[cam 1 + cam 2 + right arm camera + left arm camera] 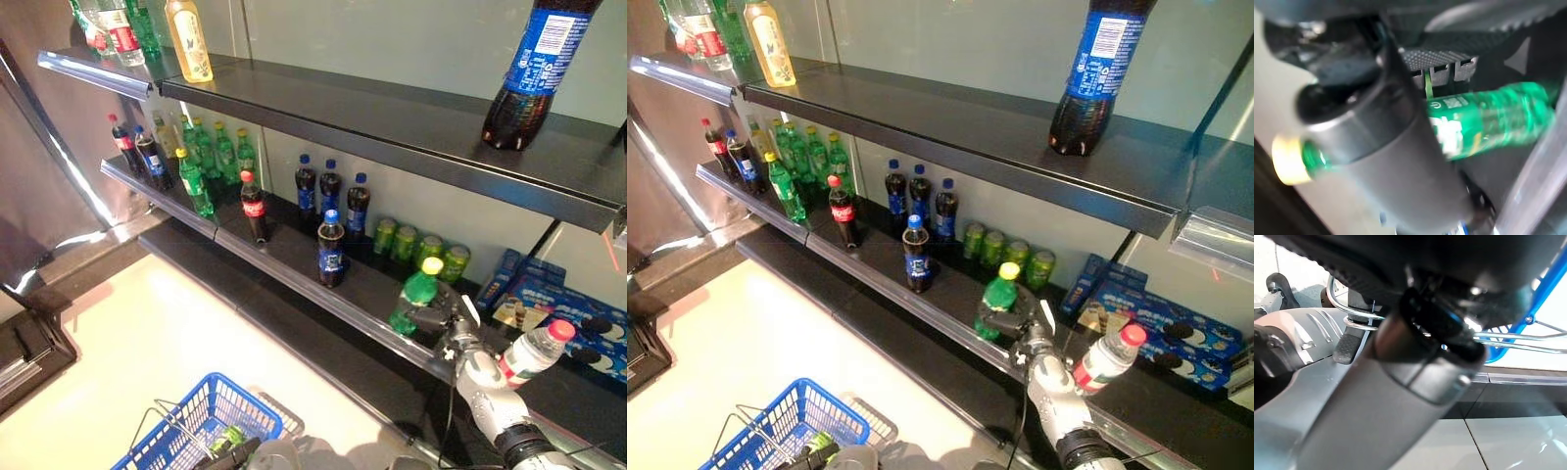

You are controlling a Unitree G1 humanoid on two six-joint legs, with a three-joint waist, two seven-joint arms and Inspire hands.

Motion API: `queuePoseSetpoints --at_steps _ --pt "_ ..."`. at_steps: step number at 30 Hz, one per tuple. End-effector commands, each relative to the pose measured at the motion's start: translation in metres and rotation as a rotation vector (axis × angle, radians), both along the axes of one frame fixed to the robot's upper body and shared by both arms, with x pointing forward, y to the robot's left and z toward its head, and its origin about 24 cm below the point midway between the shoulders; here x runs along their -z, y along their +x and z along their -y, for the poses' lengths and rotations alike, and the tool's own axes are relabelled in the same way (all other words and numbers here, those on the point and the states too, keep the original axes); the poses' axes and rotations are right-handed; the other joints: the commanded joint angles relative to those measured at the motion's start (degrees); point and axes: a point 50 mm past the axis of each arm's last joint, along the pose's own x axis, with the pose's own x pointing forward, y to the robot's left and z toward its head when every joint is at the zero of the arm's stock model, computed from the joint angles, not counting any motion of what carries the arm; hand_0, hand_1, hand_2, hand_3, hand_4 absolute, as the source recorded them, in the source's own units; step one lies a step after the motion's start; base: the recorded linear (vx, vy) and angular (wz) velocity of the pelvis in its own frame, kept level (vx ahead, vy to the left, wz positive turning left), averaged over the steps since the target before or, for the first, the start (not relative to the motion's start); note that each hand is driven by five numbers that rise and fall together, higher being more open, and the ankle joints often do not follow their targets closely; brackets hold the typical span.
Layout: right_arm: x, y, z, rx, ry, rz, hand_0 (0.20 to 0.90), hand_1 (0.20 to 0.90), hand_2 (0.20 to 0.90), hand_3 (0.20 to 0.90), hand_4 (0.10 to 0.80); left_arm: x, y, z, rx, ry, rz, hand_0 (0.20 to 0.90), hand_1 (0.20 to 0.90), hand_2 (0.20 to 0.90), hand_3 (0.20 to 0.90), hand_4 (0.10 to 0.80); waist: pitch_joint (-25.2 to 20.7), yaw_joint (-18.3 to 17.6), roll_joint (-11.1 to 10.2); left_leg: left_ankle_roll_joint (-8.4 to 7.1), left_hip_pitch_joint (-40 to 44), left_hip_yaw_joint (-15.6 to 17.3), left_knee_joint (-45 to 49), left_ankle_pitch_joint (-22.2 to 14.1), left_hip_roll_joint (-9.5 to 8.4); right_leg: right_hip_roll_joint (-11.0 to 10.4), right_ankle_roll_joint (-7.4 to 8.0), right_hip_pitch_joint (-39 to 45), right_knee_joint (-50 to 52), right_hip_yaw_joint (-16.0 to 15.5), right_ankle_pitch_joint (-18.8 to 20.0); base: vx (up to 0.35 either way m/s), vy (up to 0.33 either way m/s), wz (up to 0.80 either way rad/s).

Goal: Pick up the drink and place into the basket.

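Green plastic bottle with yellow cap (418, 297) stands upright at lower right, right hand (443, 320) curled round it. Blue wire basket (201, 423) sits lower left, its handle in the left hand (233, 452), whose fingers are closed round it.

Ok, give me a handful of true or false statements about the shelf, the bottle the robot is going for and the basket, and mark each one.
1. The right hand is closed round a green bottle with a yellow cap. True.
2. The green bottle already lies in the blue basket. False: it is up at the middle shelf, in the right hand.
3. A big cola bottle with a blue label stands on the top shelf. True.
4. The green cans sit on the floor beside the basket. False: they stand at the back of the middle shelf.
5. The basket is red. False: it is blue, with wire handles, low on the robot's left.
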Motion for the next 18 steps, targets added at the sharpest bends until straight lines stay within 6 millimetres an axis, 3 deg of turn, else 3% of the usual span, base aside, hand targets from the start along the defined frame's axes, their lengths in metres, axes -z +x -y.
queuePoseSetpoints --at_steps 1,13,18 --pt "-0.058 0.043 -0.034 -0.124 0.080 0.283 0.300 0.300 0.300 0.200 0.100 0.006 -0.008 0.055 0.274 -0.229 0.014 0.300 0.300 0.300 0.200 0.100 -0.5 0.5 -0.4 1.62 -0.1 1.8 6.4 5.0 -0.11 0.9 1.18 1.8 -5.3 0.4 10.5 0.000 0.000 0.00" --pt "-0.061 0.040 -0.033 -0.109 0.057 0.324 0.300 0.300 0.300 0.200 0.100 0.006 -0.005 0.058 0.269 -0.229 0.022 0.300 0.300 0.300 0.200 0.100 -0.6 0.1 -0.3 1.66 0.1 1.9 5.8 4.8 -0.23 1.1 1.15 1.9 -5.6 0.6 10.4 0.000 0.000 0.00" --pt "-0.077 0.043 -0.033 -0.134 -0.014 0.388 0.300 0.300 0.300 0.200 0.100 0.005 -0.004 0.057 0.270 -0.227 0.026 0.300 0.300 0.300 0.200 0.100 -0.2 0.1 -0.3 1.81 -0.2 1.9 6.1 4.4 -0.27 1.1 1.16 1.5 -5.2 0.6 10.3 0.000 0.000 0.00"
